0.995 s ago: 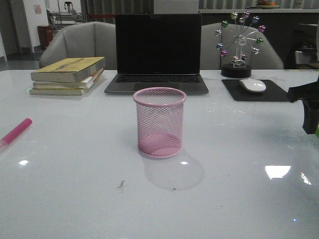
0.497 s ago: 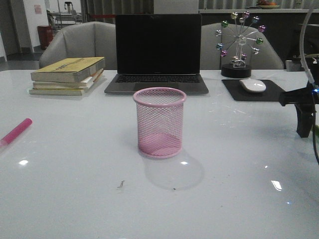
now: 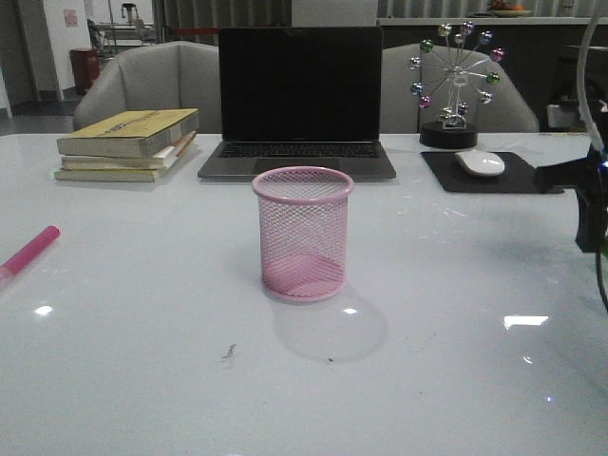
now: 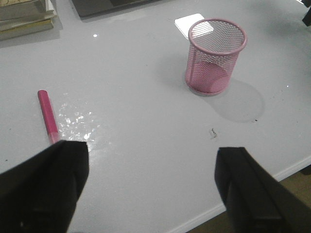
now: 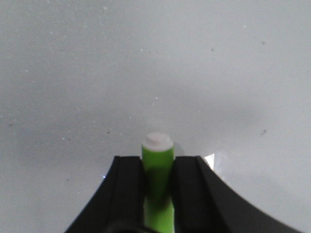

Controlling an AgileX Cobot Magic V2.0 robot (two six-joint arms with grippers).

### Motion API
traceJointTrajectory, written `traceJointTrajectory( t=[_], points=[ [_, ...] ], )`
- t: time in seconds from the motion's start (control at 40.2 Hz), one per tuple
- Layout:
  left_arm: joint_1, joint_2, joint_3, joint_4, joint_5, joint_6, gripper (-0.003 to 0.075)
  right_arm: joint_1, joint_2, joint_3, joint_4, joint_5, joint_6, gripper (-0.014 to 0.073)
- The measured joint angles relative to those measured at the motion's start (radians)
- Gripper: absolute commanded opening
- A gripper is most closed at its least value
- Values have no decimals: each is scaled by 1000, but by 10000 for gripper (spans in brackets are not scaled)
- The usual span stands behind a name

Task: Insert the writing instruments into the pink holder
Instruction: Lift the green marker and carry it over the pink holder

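The pink holder stands upright in the middle of the table, with nothing inside; the left wrist view also shows this holder. The hot pink marker lies flat near the table's left edge, and in the left wrist view the marker lies just beyond one finger. My left gripper is open over bare table, holding nothing. My right gripper is shut on the lime green marker, white tip pointing forward. In the front view the right gripper hangs at the far right edge, well away from the holder.
Behind the holder are an open laptop, a stack of books at back left, and a white mouse on a black pad. A ferris-wheel ornament stands at back right. The table's front edge runs close to my left gripper.
My right gripper, holding the green marker, shifted a little leftward into view and then slightly back toward the right edge. The holder and the pink marker have not moved.
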Motion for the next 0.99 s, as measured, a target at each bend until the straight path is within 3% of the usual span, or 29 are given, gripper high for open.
traceJointTrajectory(
  t=[0.174,0.497,0.746,0.995],
  points=[
    [0,0,0,2,0,0,580,62,-209,142,22,-207,0,174],
    [0,0,0,2,0,2,580,341,-541,432,32,-765,-1,174],
    [0,0,0,2,-2,2,580,546,-501,485,32,-1218,-2,176],
    [0,0,0,2,-2,2,580,587,-322,485,-18,-1496,-2,178]
  ],
)
